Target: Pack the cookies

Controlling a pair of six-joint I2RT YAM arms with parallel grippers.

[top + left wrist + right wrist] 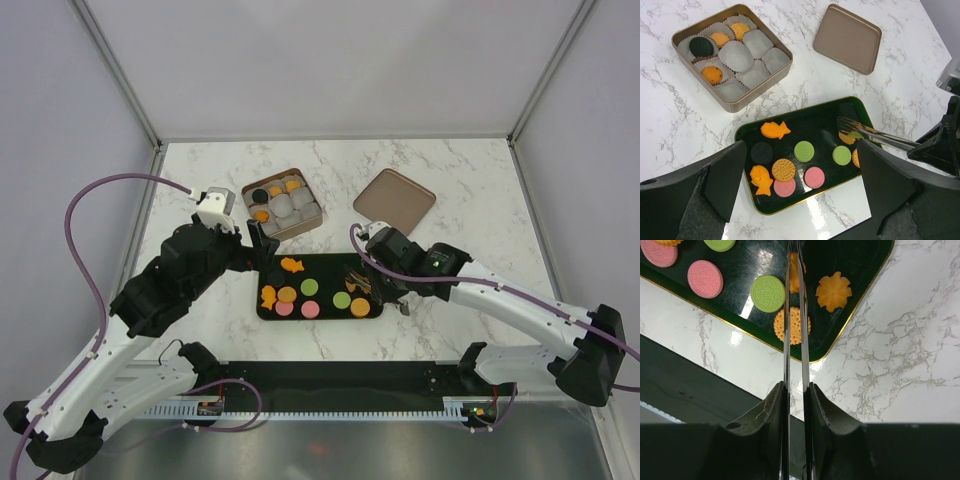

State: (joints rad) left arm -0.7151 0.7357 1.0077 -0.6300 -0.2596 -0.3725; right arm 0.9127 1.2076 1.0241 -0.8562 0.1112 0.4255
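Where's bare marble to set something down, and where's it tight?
Free: the table strip beyond the tin and lid, the gap between those two, and the marble right of the lid. Tight: the tray, its near rows packed with cookies.

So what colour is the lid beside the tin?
Brown. The lid shows best in the left wrist view.

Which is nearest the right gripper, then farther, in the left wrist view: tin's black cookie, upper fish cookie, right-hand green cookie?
1. Right-hand green cookie, just below the right gripper.
2. Upper fish cookie, across the tray.
3. Black cookie, off in the tin.
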